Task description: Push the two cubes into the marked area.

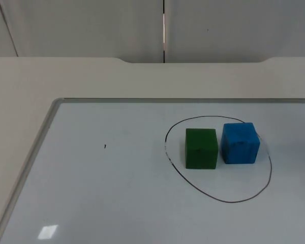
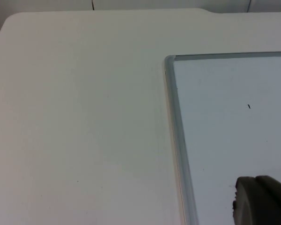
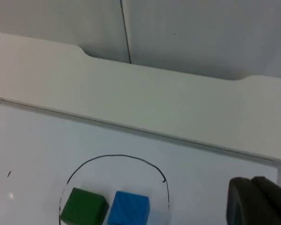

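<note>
Now green cube [image 1: 201, 148] and blue cube [image 1: 239, 143] sit inside drawn ring [image 1: 193, 185]

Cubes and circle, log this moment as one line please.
green cube: inside drawn circle | blue cube: inside, beside green | whiteboard: under both

We see a dark green cube [image 1: 201, 148] and a bright blue cube [image 1: 239, 143], the blue one faintly mottled. Around them runs a thin black drawn outline [image 1: 219, 198] on a pale grey-white whiteboard [image 1: 107, 193] with a silver-grey frame. The worktop [image 1: 91, 76] is cream white, the partition wall [image 1: 81, 25] light grey.
</note>
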### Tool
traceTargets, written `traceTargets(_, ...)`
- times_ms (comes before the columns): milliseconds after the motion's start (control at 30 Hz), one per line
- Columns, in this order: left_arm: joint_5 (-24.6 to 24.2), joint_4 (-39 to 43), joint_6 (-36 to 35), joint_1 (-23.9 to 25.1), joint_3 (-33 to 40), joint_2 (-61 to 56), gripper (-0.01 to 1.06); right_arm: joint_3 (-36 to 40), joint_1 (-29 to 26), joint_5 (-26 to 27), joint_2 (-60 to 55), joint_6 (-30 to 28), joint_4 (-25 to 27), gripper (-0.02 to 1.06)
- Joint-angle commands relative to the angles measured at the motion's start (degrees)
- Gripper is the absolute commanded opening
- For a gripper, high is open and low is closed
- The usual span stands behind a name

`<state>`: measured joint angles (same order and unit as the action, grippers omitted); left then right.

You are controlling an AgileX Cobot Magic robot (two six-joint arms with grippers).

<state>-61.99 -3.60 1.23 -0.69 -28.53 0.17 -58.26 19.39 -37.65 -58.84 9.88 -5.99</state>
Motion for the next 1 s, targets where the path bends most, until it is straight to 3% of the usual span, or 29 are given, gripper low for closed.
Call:
traceTargets(0, 0.48, -0.27, 0.02, 0.13, 0.3, -0.17, 0.0, 1.79, -0.17, -0.62, 1.83, -0.29, 0.21, 0.0)
traceTargets(533, 0.48, -0.27, 0.02, 0.13, 0.3, -0.17, 0.0, 19.76, -0.17, -0.86, 22.98, -0.29, 2.22, 0.0)
traceTargets(967, 0.48, -0.27, 0.02, 0.13, 0.3, -0.17, 0.0, 23.08, -0.17, -10.62, 42.04, -2.03, 2.07, 0.0)
